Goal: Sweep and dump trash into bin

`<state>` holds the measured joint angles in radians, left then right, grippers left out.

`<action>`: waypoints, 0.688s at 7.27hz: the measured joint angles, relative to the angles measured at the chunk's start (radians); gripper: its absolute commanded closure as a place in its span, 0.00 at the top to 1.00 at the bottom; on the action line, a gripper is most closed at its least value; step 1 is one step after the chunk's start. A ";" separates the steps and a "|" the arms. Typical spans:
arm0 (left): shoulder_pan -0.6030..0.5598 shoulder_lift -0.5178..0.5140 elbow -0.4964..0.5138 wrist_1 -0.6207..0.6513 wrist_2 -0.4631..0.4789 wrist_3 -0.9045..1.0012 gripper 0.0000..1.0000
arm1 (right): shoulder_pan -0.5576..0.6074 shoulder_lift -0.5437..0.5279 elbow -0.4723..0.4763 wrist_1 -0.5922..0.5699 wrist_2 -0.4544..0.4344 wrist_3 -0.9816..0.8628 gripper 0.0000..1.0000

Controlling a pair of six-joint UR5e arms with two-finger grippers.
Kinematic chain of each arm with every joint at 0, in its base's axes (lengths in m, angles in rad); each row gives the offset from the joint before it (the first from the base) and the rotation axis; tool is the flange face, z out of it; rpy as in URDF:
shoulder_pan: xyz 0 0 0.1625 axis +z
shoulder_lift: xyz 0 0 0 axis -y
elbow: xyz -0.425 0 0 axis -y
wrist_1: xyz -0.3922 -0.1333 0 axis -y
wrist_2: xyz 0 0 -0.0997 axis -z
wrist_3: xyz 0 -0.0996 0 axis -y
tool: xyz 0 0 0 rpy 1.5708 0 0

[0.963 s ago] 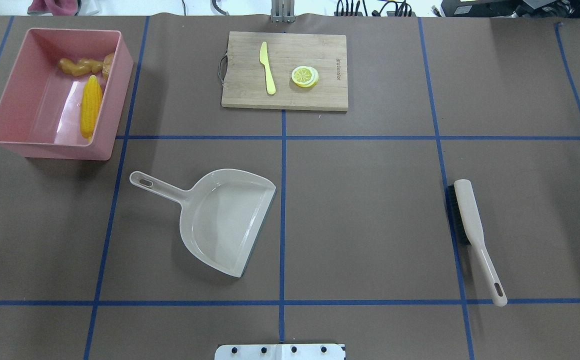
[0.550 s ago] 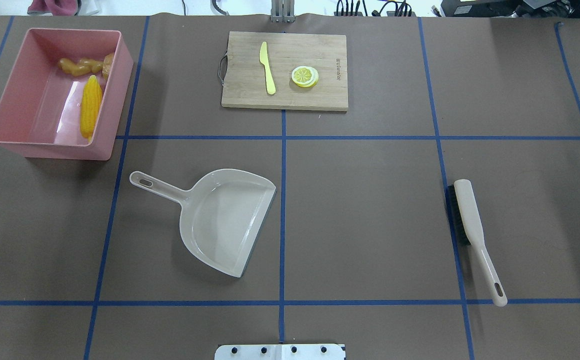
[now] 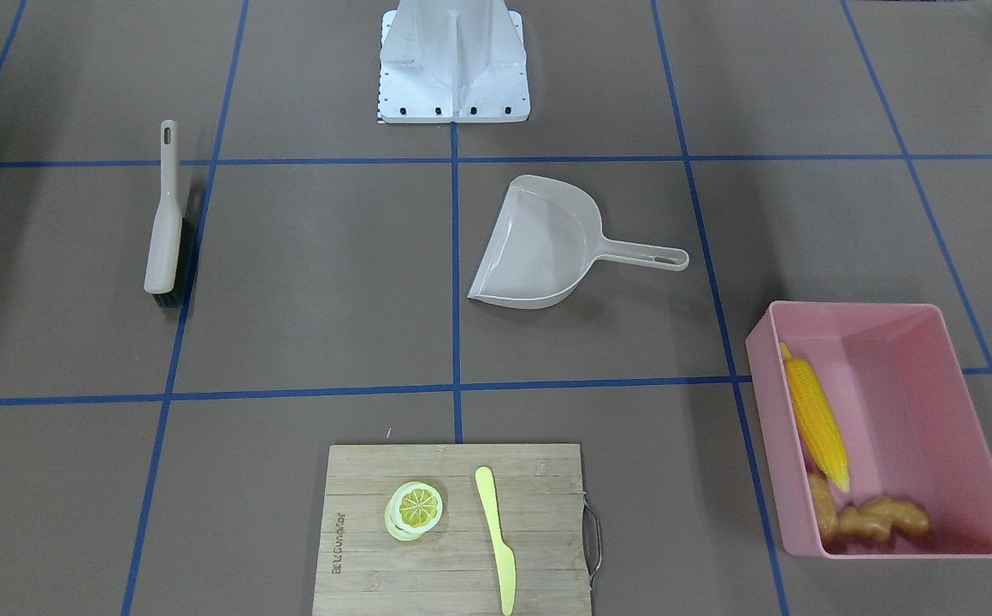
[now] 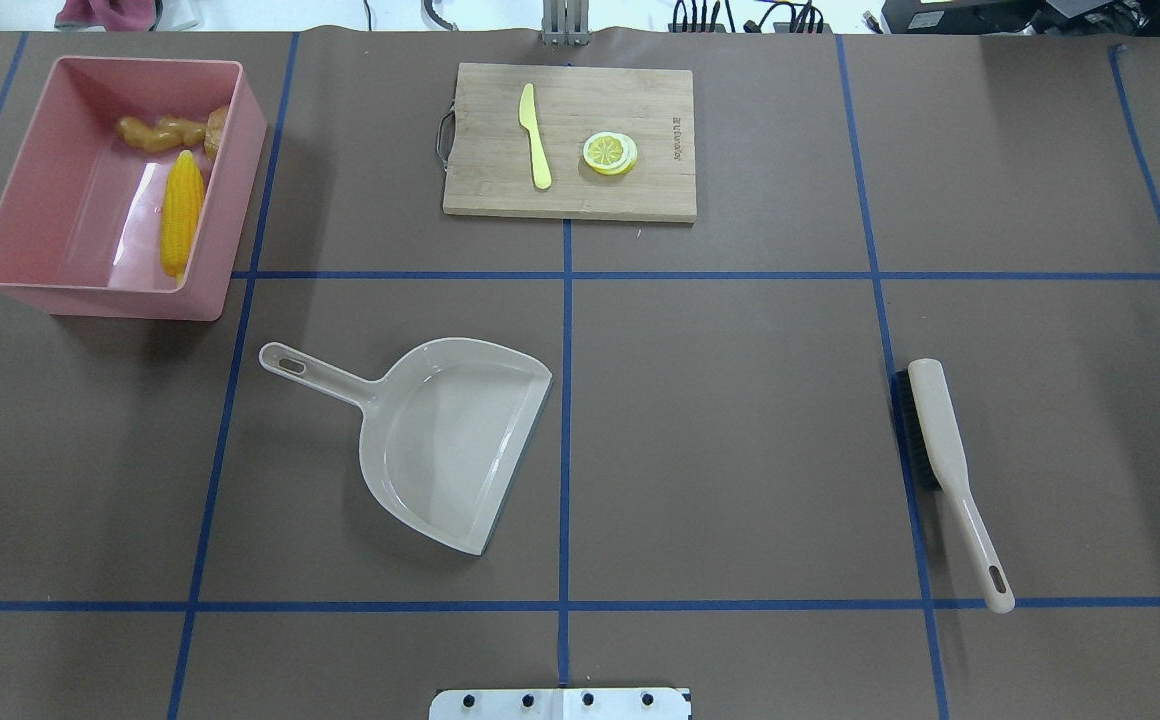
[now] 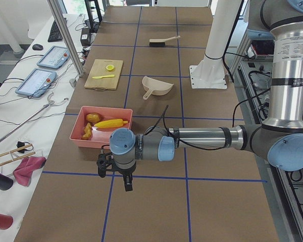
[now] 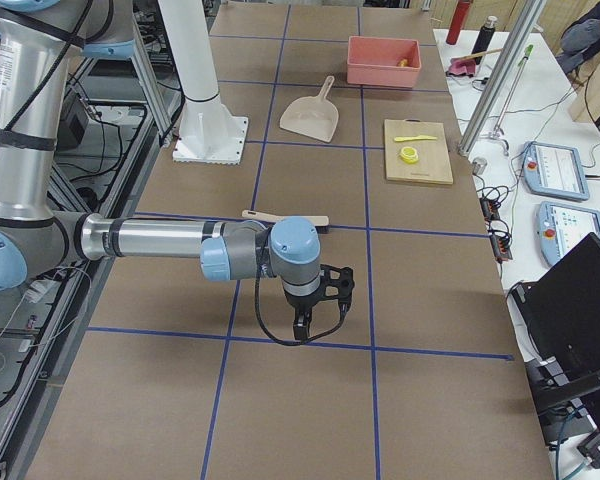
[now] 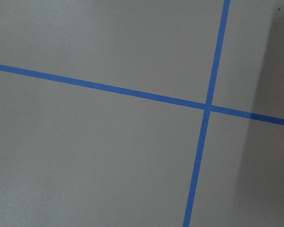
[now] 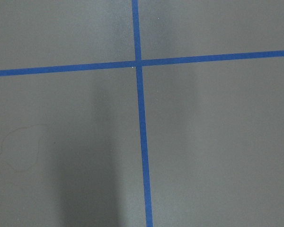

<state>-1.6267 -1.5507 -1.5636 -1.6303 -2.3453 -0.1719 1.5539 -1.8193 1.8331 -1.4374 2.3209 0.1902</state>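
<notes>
Sweeping looks finished: all trash lies in the large pink rectangular plastic tub [image 4: 150,63].
The yellow toy corn cob [image 4: 182,212] lies along the wall nearest the beige dustpan [image 4: 445,440], its long axis pointing away from the robot, with the tan ginger root [image 4: 160,132] and brown potato [image 4: 216,131] beyond it. The left tool [image 5: 127,182] and right tool [image 6: 302,325] hang over the desk [image 4: 720,420]; I cannot tell whether they are wide or narrow. Nothing seems left to move.

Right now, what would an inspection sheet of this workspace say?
Surface: brown table, blue tape grid.
Job's things: corn, ginger and potato lie in the pink bin.
Clutter: empty dustpan, brush, board with knife and lemon slice.
Grippers: left gripper and right gripper hang over bare table at its ends; open or shut, cannot tell.
Cables: left cable and right cable loop at the wrists.
Surroundings: tablets on a side bench.
</notes>
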 measured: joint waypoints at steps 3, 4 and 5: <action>0.001 0.004 0.005 -0.011 0.003 0.005 0.99 | 0.000 0.000 0.000 0.000 0.000 0.000 1.00; 0.001 0.004 0.003 -0.013 0.003 0.005 0.99 | 0.000 0.000 0.000 0.000 0.000 0.000 1.00; 0.001 0.004 0.002 -0.015 0.003 0.007 0.99 | 0.000 0.000 0.000 0.000 0.000 0.000 1.00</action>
<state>-1.6260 -1.5465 -1.5621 -1.6450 -2.3424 -0.1645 1.5539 -1.8189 1.8331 -1.4373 2.3209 0.1902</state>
